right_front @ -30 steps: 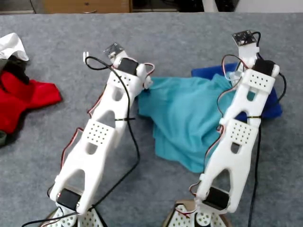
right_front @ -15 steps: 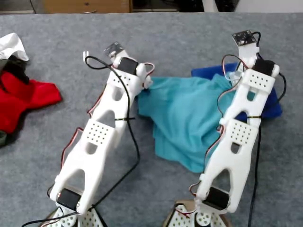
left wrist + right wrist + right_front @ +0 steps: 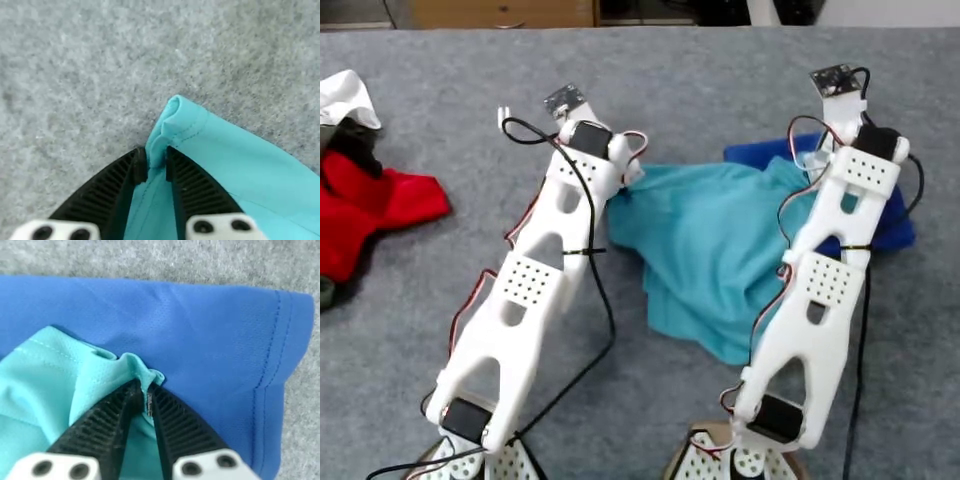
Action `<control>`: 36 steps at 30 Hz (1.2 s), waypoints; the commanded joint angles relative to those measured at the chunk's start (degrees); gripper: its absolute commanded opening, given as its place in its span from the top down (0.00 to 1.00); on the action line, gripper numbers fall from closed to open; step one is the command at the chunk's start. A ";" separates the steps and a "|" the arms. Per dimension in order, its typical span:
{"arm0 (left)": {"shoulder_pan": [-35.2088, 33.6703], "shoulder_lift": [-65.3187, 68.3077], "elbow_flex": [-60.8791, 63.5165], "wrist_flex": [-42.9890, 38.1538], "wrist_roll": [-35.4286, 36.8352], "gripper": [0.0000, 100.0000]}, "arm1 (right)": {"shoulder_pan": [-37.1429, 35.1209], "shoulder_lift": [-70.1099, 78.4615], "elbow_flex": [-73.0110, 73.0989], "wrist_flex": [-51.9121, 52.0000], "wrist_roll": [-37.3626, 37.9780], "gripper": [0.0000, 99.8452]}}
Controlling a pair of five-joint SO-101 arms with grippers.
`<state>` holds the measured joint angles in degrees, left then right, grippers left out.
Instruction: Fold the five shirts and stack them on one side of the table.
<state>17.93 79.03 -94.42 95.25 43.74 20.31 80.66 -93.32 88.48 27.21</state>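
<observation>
A teal shirt (image 3: 710, 250) lies spread between the two arms, its right part over a folded blue shirt (image 3: 895, 225). My left gripper (image 3: 155, 167) is closing on a corner of the teal shirt (image 3: 240, 165), just above the grey table. My right gripper (image 3: 145, 400) is shut on another teal shirt (image 3: 60, 375) corner, which rests on the blue shirt (image 3: 200, 330). In the high view the left gripper (image 3: 623, 183) is at the shirt's left edge and the right gripper (image 3: 812, 160) at its far right corner.
A red shirt (image 3: 365, 210) lies crumpled at the table's left edge with a white garment (image 3: 345, 95) and a dark one (image 3: 350, 140) beside it. Grey table (image 3: 700, 90) stretches bare behind the arms. A wooden cabinet (image 3: 500, 12) stands beyond the far edge.
The left gripper has shifted slightly away from me and to the right. The right arm has kept still.
</observation>
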 commanded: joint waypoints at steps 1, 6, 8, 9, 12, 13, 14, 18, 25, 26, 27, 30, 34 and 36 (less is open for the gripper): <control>-0.53 -3.47 -1.49 -0.35 -0.44 0.92 | -1.19 -0.31 -2.07 -0.35 0.79 1.00; -0.53 -6.37 -1.49 0.79 -1.32 0.98 | -1.19 -0.31 -2.07 -0.35 0.79 1.00; -0.53 -7.60 -1.49 0.97 -1.49 0.98 | -1.19 -0.31 -2.07 -0.35 0.79 1.00; -0.53 -8.22 -1.49 0.97 -1.49 0.98 | -1.19 -0.31 -2.07 -0.35 0.79 1.00; -0.62 -9.71 -1.41 1.05 -1.58 0.98 | -1.19 -0.31 -2.07 -0.35 0.79 1.00; -0.70 -10.07 -1.41 1.05 -1.58 0.98 | -1.19 -0.31 -2.07 -0.35 0.79 1.00; -0.79 -10.24 -1.41 1.05 -1.67 0.98 | -1.19 -0.31 -2.07 -0.35 0.79 1.00; -0.88 -10.59 -1.23 1.05 -1.67 0.98 | -1.19 -0.31 -2.07 -0.35 0.79 1.00; -3.60 -18.42 -1.41 3.96 -3.43 0.98 | -1.19 -0.31 -2.07 -0.35 0.79 1.00; -4.31 -20.35 -1.41 4.31 -4.04 0.98 | -1.19 -0.31 -2.07 -0.35 0.79 1.00; -5.01 -22.20 -1.41 4.48 -4.57 0.98 | -1.19 -0.31 -2.07 -0.35 0.79 1.00; -7.21 -26.51 -1.14 4.66 -5.89 0.98 | -1.19 -0.31 -2.07 -0.44 0.79 1.00; -8.09 -27.30 -0.88 5.71 -8.09 0.94 | -1.19 -0.31 -2.07 -0.44 0.79 1.00; -7.38 -27.12 1.32 5.63 -9.93 0.87 | -1.19 -0.31 -2.07 -0.44 0.79 1.00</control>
<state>10.81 55.56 -94.07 100.09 35.91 20.13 80.66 -93.32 88.48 27.21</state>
